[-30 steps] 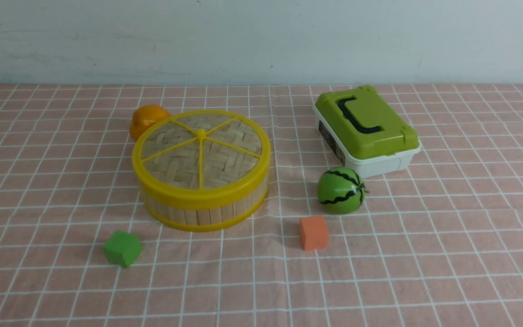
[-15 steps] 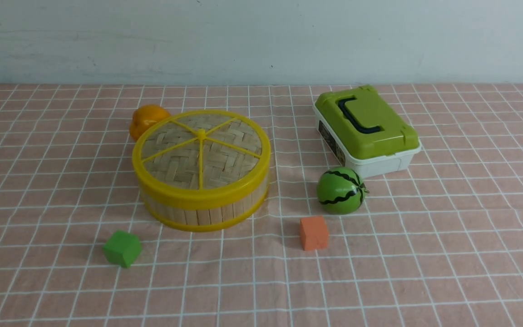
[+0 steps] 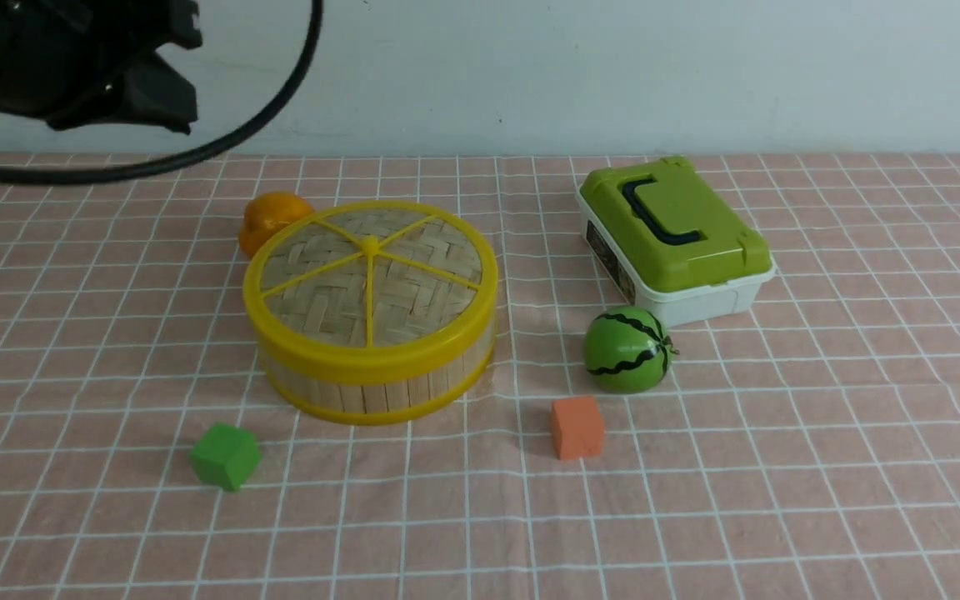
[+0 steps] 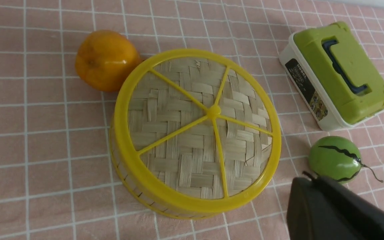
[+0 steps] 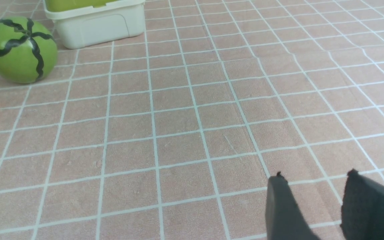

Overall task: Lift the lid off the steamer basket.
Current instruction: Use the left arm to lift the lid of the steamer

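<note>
The lid [image 3: 370, 275], woven bamboo with a yellow rim, spokes and a centre knob, sits closed on the steamer basket [image 3: 372, 392] left of the table's middle. In the left wrist view the lid [image 4: 200, 128] is seen from above, with the basket's wall [image 4: 125, 176] below its rim. My left gripper [image 4: 312, 178] is shut and empty, high above the table, apart from the lid. My left arm [image 3: 72, 58] shows at the top left of the front view. My right gripper [image 5: 315, 175] is open and empty, low over bare cloth.
An orange [image 3: 272, 218] bell pepper touches the basket's far left side. A white box with a green lid [image 3: 672, 233] stands at the back right. A toy watermelon [image 3: 626, 348], an orange cube [image 3: 577, 427] and a green cube [image 3: 225, 455] lie on the checked cloth.
My left arm has come into the front view at the top left; half a second ago only its cable showed at the left edge. The lid and the other things have not moved.
</note>
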